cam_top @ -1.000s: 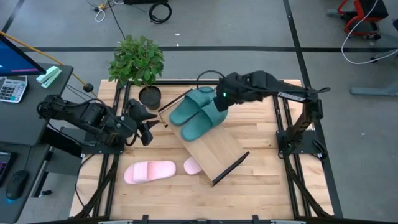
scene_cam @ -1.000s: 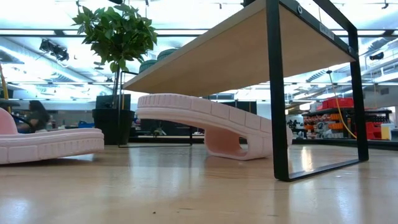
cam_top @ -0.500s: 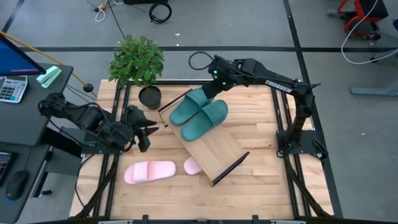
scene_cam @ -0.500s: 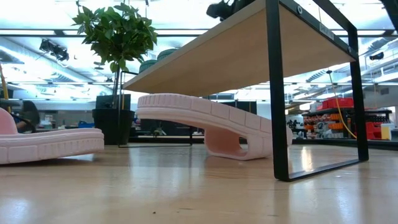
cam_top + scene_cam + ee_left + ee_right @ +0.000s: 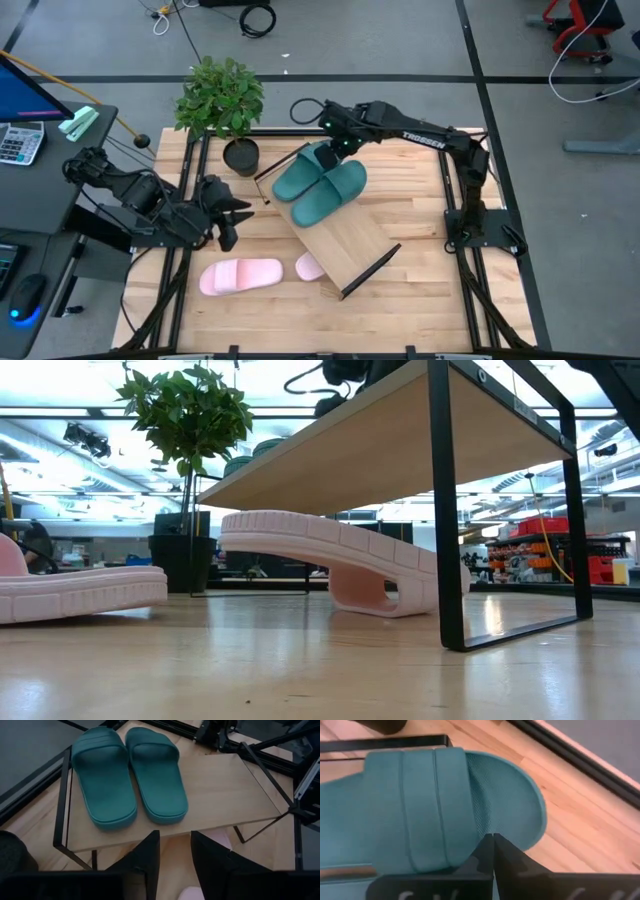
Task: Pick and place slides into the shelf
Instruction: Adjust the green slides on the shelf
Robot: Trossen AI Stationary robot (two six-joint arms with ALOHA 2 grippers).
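High view: nearest the front edge of the table point(image 5: 420, 310), one pink slide point(image 5: 240, 276) lies flat on the wood, and a second pink slide point(image 5: 309, 266) just beside it pokes out from under the near end of the shelf point(image 5: 345, 245). In the low view that second pink slide point(image 5: 330, 560) is tilted, its heel end raised under the shelf board point(image 5: 390, 445). The shelf stands slantwise across the middle of the table. On its far end the teal slides point(image 5: 320, 183) sit side by side, touching. The left gripper point(image 5: 228, 205) hovers at the table's left edge, near the shelf, its fingers point(image 5: 145, 862) a little apart with nothing between them. The right gripper point(image 5: 332, 150) is over the far teal slide point(image 5: 445, 810), its fingers point(image 5: 492, 855) pressed together and holding nothing. On the table near its far left corner stands a potted plant point(image 5: 222, 100).
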